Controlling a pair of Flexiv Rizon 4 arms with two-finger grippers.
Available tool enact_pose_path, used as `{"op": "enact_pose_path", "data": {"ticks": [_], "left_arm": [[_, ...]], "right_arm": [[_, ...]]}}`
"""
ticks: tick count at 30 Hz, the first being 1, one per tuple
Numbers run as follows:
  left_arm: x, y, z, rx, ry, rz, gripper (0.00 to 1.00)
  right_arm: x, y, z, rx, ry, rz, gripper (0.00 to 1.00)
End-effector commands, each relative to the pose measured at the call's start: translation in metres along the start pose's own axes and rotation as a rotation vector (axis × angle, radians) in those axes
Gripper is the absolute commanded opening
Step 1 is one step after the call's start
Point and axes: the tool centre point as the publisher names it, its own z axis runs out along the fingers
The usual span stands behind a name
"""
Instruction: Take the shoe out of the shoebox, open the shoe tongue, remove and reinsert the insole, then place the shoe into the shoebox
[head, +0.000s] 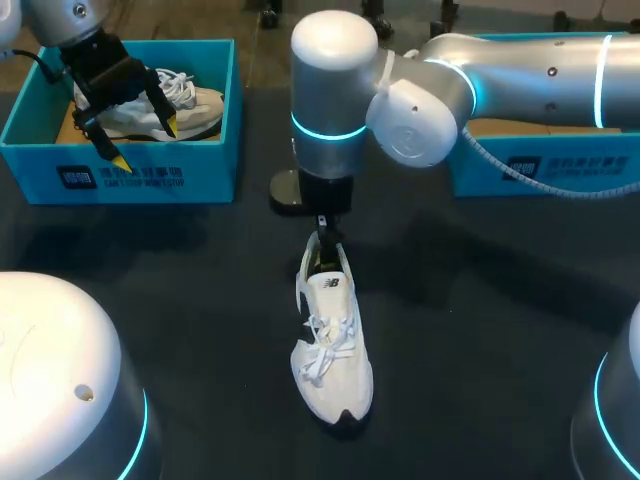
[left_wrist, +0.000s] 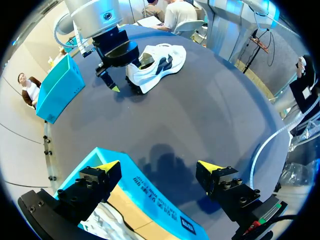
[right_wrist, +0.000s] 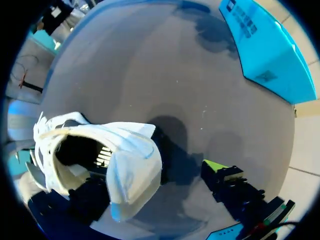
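Observation:
A white shoe (head: 330, 350) lies on the dark table, toe toward me. My right gripper (head: 325, 238) is at its heel. In the right wrist view the heel collar (right_wrist: 132, 170) sits between the fingers of that gripper (right_wrist: 155, 176). One yellow-tipped finger (right_wrist: 216, 167) stands clear of the heel; the other is mostly hidden by the shoe. My left gripper (head: 145, 143) hangs open over the front wall of the blue shoebox (head: 120, 178), which holds a second white shoe (head: 190, 105). The left gripper (left_wrist: 159, 167) is empty above the box wall (left_wrist: 150, 190).
Another blue box (head: 540, 165) lies at the back right, behind my right arm. A black round part of my right wrist hangs just behind the shoe's heel. Open table surface surrounds the shoe on both sides.

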Motion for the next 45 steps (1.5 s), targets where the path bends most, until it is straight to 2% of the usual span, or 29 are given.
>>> {"op": "enact_pose_path", "data": {"ticks": [1,4,7,8,9,15,18,25,33,35,45], "left_arm": [[-0.001,0.001,0.000,-0.001,0.003,0.001,1.00],[-0.001,0.001,0.000,-0.001,0.003,0.001,1.00],[-0.001,0.001,0.000,-0.001,0.003,0.001,1.00],[-0.001,0.001,0.000,-0.001,0.003,0.001,1.00],[-0.001,0.001,0.000,-0.001,0.003,0.001,1.00],[-0.001,0.001,0.000,-0.001,0.003,0.001,1.00],[-0.001,0.001,0.000,-0.001,0.003,0.001,1.00],[-0.001,0.001,0.000,-0.001,0.003,0.001,1.00],[-0.001,0.001,0.000,-0.001,0.003,0.001,1.00],[-0.001,0.001,0.000,-0.001,0.003,0.001,1.00],[-0.001,0.001,0.000,-0.001,0.003,0.001,1.00]], "right_arm": [[-0.001,0.006,0.007,0.022,0.001,0.031,0.42],[0.001,0.006,0.010,0.023,0.002,0.048,0.36],[0.004,0.006,0.010,0.031,0.001,0.072,0.15],[0.004,0.007,0.010,0.034,0.001,0.078,0.03],[0.005,0.007,0.009,0.038,-0.002,0.082,0.00],[0.008,0.007,-0.002,0.046,-0.020,0.109,0.00],[0.006,0.004,-0.016,0.047,-0.027,0.110,0.00],[-0.001,-0.015,-0.069,0.059,-0.061,0.099,0.00],[-0.015,-0.040,-0.132,0.100,-0.046,0.096,0.00],[-0.020,-0.047,-0.148,0.090,-0.056,0.019,0.00],[-0.020,-0.047,-0.148,0.090,-0.056,0.019,0.00]]}}
